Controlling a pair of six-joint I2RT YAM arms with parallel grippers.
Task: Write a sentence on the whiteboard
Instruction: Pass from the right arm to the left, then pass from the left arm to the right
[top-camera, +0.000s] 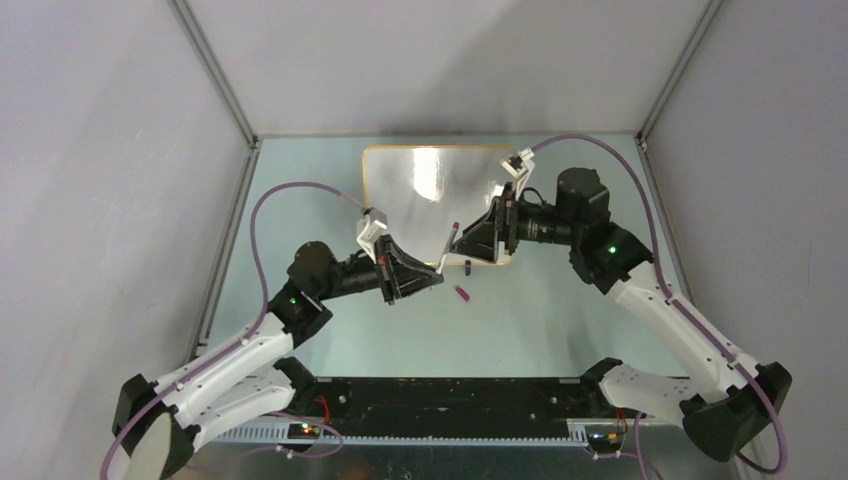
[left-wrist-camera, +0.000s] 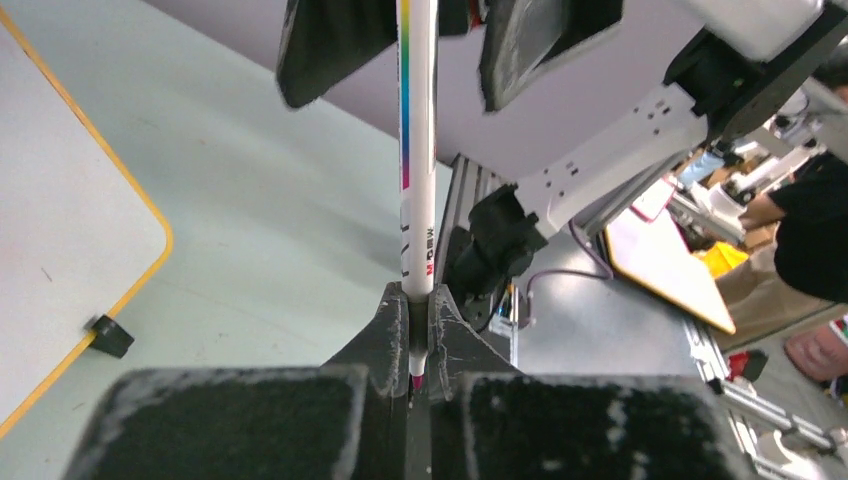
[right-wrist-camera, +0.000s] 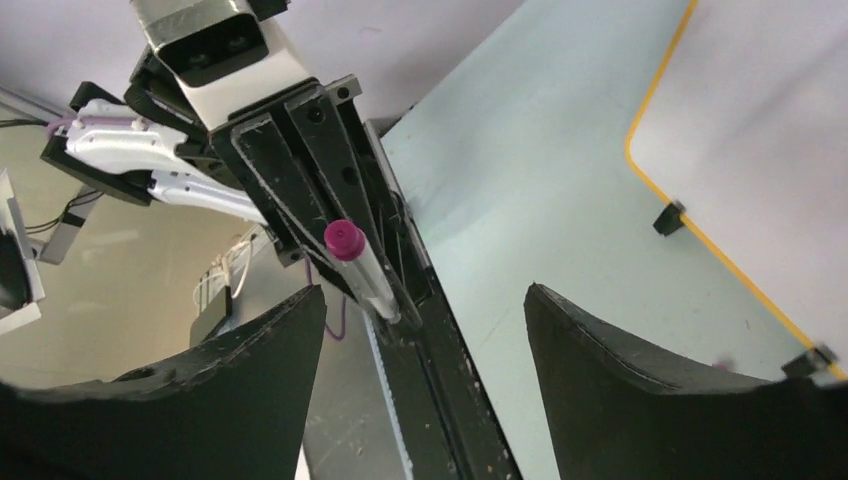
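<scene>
This is a robotics lab. The pale worktop (top-camera: 300, 330) sits inside a test cell of plain grey panels (top-camera: 100, 200) on aluminium posts (top-camera: 215, 75), and purple cables (top-camera: 262, 215) loop along two robot arms (top-camera: 240, 355). Past the cell's right edge are other gear (left-wrist-camera: 740, 190) and a person in dark clothes (left-wrist-camera: 815, 230).

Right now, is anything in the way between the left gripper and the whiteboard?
Partly. The right gripper, jaws open, straddles the far end of the marker that the left gripper clamps, over the whiteboard's near right corner. Nothing else visible blocks it.
</scene>
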